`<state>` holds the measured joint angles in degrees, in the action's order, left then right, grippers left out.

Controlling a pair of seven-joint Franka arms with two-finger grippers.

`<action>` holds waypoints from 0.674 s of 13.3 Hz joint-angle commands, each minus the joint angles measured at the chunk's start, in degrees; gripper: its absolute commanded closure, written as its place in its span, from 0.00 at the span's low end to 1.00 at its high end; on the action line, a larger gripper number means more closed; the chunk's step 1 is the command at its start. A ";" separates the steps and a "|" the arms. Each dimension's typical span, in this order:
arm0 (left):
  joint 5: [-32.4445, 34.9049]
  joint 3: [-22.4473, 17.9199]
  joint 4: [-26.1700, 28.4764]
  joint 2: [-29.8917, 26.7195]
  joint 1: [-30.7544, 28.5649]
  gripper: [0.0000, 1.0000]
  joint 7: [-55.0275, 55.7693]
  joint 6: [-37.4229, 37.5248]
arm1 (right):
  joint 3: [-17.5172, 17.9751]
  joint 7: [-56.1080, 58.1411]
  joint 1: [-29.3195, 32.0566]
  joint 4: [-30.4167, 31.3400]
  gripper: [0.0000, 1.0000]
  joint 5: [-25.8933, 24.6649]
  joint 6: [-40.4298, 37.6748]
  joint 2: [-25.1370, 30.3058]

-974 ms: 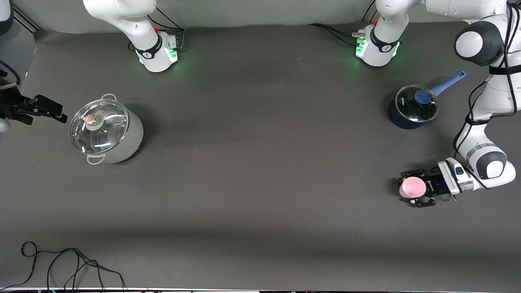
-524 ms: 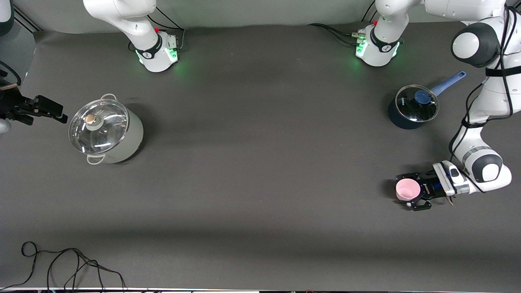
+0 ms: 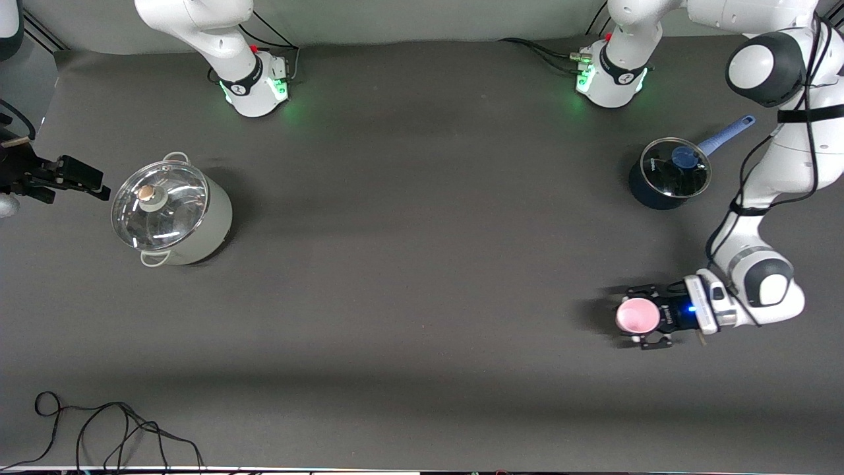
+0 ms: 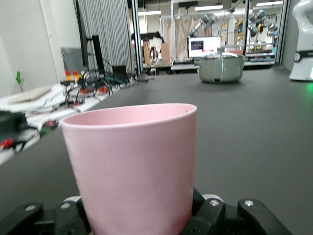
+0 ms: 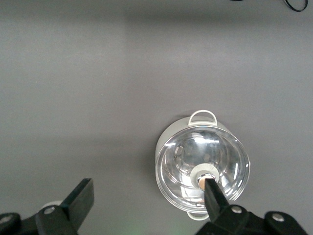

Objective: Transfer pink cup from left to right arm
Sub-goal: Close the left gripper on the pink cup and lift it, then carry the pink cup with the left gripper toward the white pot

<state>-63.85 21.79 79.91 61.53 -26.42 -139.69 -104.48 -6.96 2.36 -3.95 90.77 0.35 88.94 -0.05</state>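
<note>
The pink cup (image 3: 635,315) is upright, mouth up, in my left gripper (image 3: 643,317), whose black linkage fingers are shut round its lower wall. It hangs a little above the table near the left arm's end. In the left wrist view the cup (image 4: 134,166) fills the middle, with the left gripper (image 4: 142,218) clasping its base. My right gripper (image 3: 78,179) is open and empty beside the lidded pot at the right arm's end. In the right wrist view the right gripper (image 5: 146,198) has its flat fingers spread wide with the lidded pot below.
A grey-white pot with a glass lid (image 3: 171,211) stands at the right arm's end and shows in the right wrist view (image 5: 203,164). A dark blue lidded saucepan (image 3: 669,175) with a blue handle stands near the left arm's base. A black cable (image 3: 112,429) lies at the front edge.
My left gripper has carried the pink cup a short way toward the right arm's end of the table. The right gripper has barely moved.
</note>
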 commanded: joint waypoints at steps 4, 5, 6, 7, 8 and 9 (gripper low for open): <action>-10.39 0.88 -5.20 0.08 14.01 1.00 5.39 -8.79 | 0.11 -20.08 -1.85 -0.33 0.00 1.06 -0.52 -0.30; -12.15 1.58 -5.73 0.08 15.94 1.00 5.39 -11.86 | 0.11 -23.16 -1.85 -0.33 0.00 1.06 -1.04 -0.21; -12.95 3.24 -6.43 0.08 17.35 1.00 5.39 -15.46 | 0.02 -26.49 -1.76 -0.50 0.00 1.15 -2.26 -0.21; -13.48 5.78 -6.52 0.08 18.06 1.00 5.48 -19.84 | -0.24 -29.92 -1.76 -0.42 0.00 1.15 -2.54 0.05; -14.10 9.54 -6.52 0.08 18.24 1.00 5.48 -25.11 | -0.42 -34.83 -1.76 -0.42 0.00 1.15 -2.54 0.22; -14.28 13.32 -6.52 0.08 18.51 1.00 5.74 -30.73 | -0.51 -40.19 -1.59 -0.42 0.00 1.23 -2.45 0.14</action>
<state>-76.78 30.24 74.35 61.54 -8.44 -135.02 -128.05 -6.89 -29.62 -5.44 90.76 0.45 87.42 -0.32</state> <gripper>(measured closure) 0.405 0.000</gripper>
